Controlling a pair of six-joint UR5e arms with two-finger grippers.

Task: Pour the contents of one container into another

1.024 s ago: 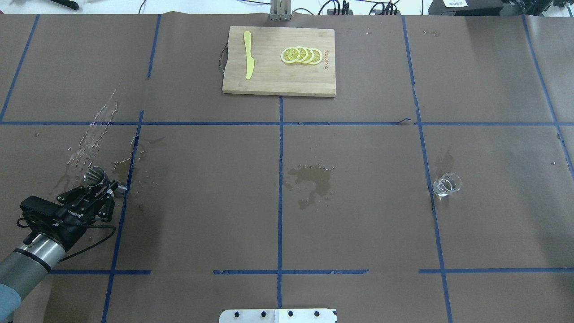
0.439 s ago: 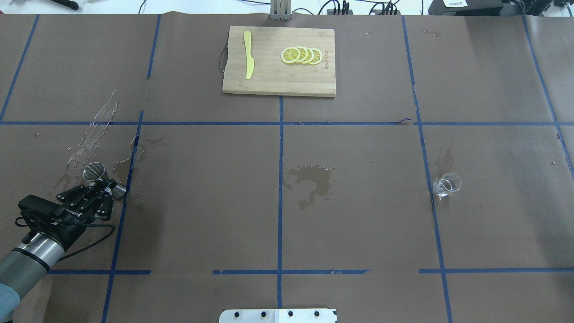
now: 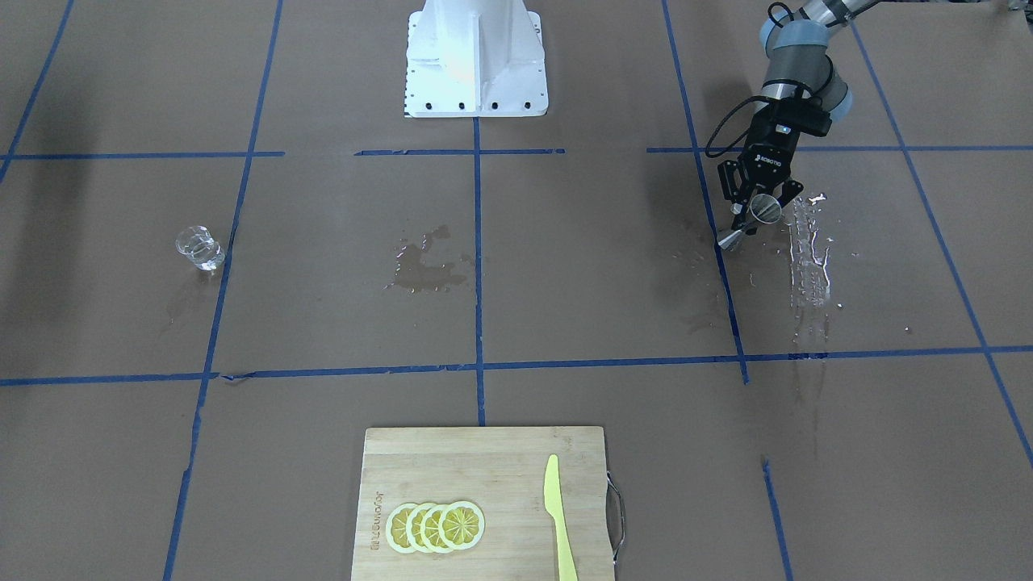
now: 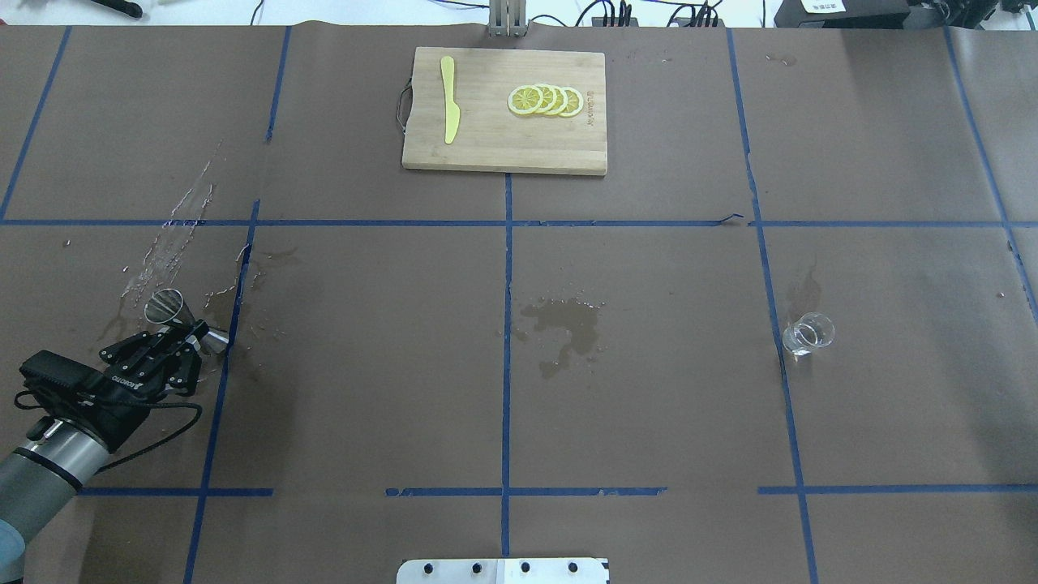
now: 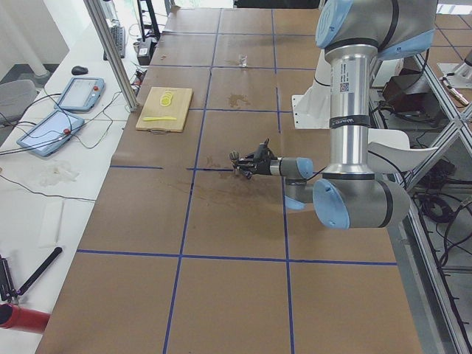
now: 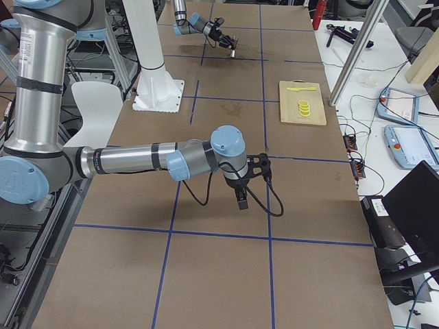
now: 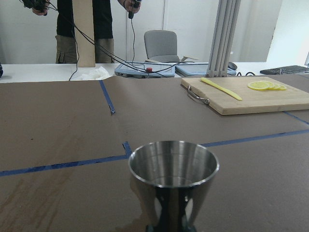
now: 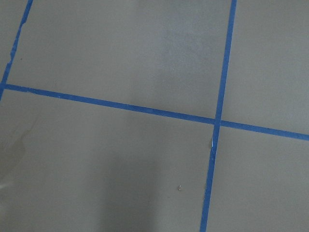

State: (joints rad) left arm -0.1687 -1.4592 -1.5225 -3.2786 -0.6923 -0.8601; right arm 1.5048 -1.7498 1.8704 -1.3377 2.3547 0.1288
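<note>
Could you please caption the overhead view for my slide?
Left gripper holds the steel jigger; the glass cup stands far right.

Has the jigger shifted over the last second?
Barely. In the overhead view the jigger, held in the left gripper, has stayed next to the blue tape line.

wall (image 7: pixel 193 29): white | chair (image 7: pixel 161 43): grey, before it | side bench (image 5: pixel 44 206): white, cabled | table (image 4: pixel 649 365): brown paper, blue tape grid (image 4: pixel 508 243)

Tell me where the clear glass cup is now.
In the overhead view the glass cup sits on the table's right half, just right of a blue tape line, far from the left gripper holding the steel jigger.
</note>
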